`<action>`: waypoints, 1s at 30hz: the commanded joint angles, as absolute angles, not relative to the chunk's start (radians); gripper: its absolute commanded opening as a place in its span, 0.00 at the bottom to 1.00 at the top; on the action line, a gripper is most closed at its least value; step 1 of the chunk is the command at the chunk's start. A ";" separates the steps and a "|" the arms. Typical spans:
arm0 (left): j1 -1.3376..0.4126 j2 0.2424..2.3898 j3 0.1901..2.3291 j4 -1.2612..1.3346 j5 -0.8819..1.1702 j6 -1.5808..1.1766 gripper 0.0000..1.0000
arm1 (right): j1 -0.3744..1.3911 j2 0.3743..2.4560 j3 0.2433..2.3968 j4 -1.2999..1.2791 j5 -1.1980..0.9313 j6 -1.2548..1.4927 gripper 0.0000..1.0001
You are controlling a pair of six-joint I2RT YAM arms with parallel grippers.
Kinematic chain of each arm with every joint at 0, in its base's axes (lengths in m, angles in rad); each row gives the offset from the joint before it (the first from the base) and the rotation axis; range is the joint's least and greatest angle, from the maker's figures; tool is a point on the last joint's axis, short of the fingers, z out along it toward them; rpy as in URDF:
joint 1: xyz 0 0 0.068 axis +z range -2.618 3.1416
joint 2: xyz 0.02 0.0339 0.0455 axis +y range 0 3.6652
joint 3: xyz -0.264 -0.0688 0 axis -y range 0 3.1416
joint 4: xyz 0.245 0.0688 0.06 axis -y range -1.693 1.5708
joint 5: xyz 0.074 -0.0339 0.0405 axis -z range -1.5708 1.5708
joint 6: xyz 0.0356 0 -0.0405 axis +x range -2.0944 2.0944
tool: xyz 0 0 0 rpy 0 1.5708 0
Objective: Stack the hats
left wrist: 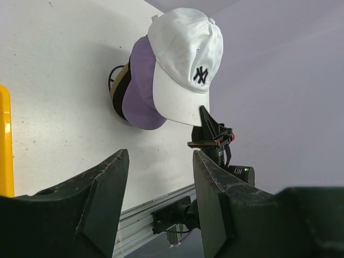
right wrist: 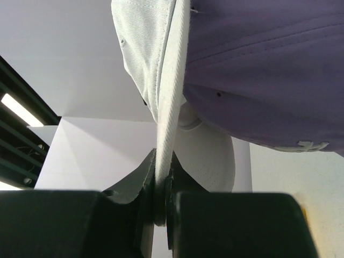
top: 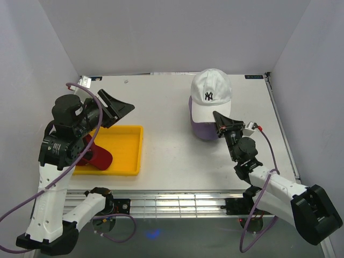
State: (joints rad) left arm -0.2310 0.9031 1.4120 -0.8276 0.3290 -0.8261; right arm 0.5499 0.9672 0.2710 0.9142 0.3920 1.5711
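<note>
Stack of fabric baseball caps at the far right of the pale table [top: 172, 156]. Top item: white cotton cap with dark embroidered NY logo [top: 210, 92], domed 6-panel crown with a top button and a stiff curved brim. Its long axis runs far-to-near, with the brim pointing toward the near edge and the right arm and the crown toward the back wall. Directly under it is a purple cap [top: 201, 130] with a smooth weave, stitched seams and 1 eyelet visible in the right wrist view. Left wrist view shows tan and black cap edges [left wrist: 119, 88] lowest in the pile. Right gripper [top: 217, 118] is clenched on the front edge of the white brim, which is seen edge-on, thin and double-stitched, between the 2 black fingers. Left gripper [left wrist: 160, 158] hangs raised over the far end of the shallow yellow plastic tray [top: 129, 148], jaws parted, nothing between them. A red cap [top: 99, 157] lies in the tray, partly hidden by the left arm; I cannot tell which way it points.
</note>
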 commanded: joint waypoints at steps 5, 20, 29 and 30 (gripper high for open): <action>-0.242 0.887 1.404 -0.815 0.331 -0.802 0.61 | 0.560 1.000 0.224 1.056 0.462 1.575 0.08; -0.244 0.881 1.394 -0.821 0.319 -0.792 0.61 | 0.560 1.069 0.199 1.029 0.431 1.589 0.08; -0.247 0.881 1.379 -0.821 0.316 -0.792 0.61 | 0.558 1.039 0.126 0.985 0.449 1.617 0.08; -0.248 0.881 1.378 -0.821 0.316 -0.792 0.61 | 0.558 1.037 0.120 0.977 0.449 1.615 0.08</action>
